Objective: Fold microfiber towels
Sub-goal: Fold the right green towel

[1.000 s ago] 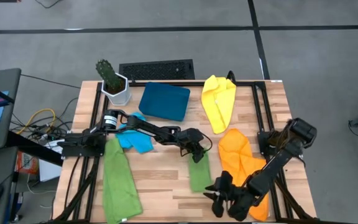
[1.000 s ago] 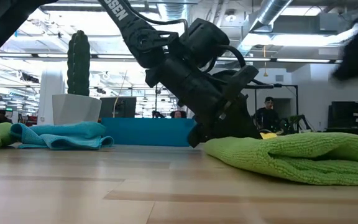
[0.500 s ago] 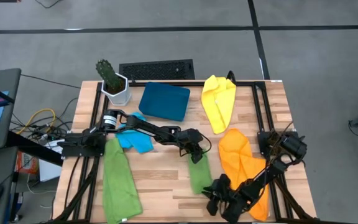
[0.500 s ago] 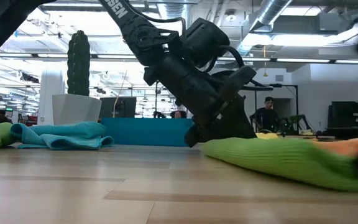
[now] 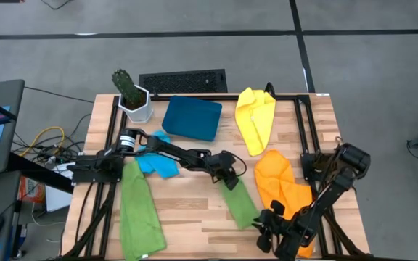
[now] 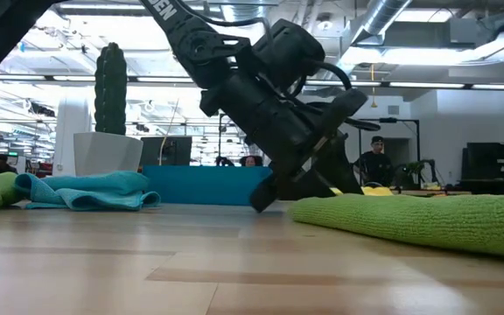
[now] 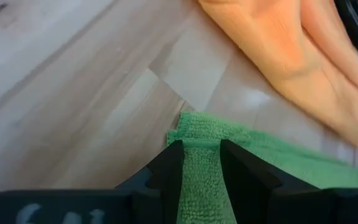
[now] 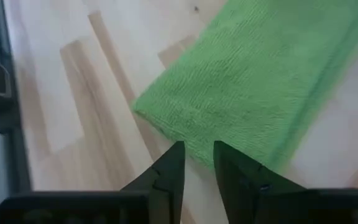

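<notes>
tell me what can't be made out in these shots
- Right gripper, high view: whether it pinches the small green towel; too small there, and its wrist view shows a wide stretch of green reaching between the jaws.
- Sky-blue towel, high view: partly covered by the left arm.
- Orange towel, high view: its near end is under the right arm.
- Big green towel, high view: cut off by the bottom edge.
- Left gripper: shut on the small green towel.
</notes>
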Motion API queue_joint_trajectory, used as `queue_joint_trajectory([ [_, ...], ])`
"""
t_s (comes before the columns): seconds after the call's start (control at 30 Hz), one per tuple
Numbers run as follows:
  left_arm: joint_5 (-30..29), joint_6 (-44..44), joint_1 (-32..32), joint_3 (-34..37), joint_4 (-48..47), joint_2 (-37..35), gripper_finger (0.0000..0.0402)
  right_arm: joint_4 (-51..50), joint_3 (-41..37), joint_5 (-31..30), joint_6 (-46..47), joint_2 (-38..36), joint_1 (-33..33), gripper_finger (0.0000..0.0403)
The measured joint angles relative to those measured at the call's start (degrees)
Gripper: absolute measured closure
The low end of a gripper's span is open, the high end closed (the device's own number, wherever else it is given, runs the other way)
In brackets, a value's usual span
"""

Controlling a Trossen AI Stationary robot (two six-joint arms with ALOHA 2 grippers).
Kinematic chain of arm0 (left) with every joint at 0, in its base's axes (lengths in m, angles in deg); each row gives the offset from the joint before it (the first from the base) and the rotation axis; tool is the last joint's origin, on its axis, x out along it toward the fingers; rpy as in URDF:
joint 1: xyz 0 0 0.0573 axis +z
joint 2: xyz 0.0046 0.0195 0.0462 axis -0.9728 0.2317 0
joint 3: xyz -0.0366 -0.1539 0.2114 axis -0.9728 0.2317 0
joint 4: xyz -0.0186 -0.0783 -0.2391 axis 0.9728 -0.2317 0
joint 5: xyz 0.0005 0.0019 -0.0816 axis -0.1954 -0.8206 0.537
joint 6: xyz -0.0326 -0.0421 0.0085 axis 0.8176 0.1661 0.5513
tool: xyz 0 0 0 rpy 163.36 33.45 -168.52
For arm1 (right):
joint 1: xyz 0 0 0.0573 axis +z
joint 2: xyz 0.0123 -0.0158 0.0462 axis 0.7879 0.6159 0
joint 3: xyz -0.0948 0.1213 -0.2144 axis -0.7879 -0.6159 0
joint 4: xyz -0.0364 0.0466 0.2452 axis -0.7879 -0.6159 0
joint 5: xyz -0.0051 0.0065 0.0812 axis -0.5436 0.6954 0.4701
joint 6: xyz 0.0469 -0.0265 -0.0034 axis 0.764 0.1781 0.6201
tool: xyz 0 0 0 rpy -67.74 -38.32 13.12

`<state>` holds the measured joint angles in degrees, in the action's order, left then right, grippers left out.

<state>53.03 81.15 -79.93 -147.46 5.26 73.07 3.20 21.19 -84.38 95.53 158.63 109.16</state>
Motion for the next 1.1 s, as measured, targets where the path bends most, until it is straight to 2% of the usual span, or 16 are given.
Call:
queue_joint_trajectory([
  [0.1, -1.65, 3.9, -1.28, 0.02, -0.1, -0.02, 0.0297, -5.29, 0.02, 1.76, 9.77, -3.48, 0.63, 0.0292],
  [0.2, -2.0, 6.18, -2.34, 0.02, -0.21, -0.08, 0.0297, -9.48, 0.02, 8.14, 21.04, -7.15, 0.93, 0.0293],
  [0.3, -1.48, 8.24, -2.7, 0.16, -0.58, -0.68, 0.0297, -9.88, 0.04, 13.32, 25.88, -10.18, 0.9, 0.0289],
  [0.5, -1.74, 12.34, -2.91, 0.38, -1.91, -3.19, 0.0297, -8.01, 0.15, 20.58, 26.9, -13.26, -2.22, 0.0241],
  [0.7, -7.25, 17.11, -4.35, 0.33, -5.2, -3.78, 0.0297, -5.72, 0.11, 24.99, 29.83, -9.21, -4.94, 0.0199],
  [0.87, -7.96, 16.81, -5.81, 0.29, -4.98, -3.91, 0.0297, 0.49, 0.26, 26.18, 31.35, -6.16, -6.9, 0.0204],
  [1.1, -7.18, 15.14, -5.73, 0.25, -5.58, -4.03, 0.0297, -2.28, 1.04, 27.18, 30.98, -3.25, -8.71, 0.0231],
])
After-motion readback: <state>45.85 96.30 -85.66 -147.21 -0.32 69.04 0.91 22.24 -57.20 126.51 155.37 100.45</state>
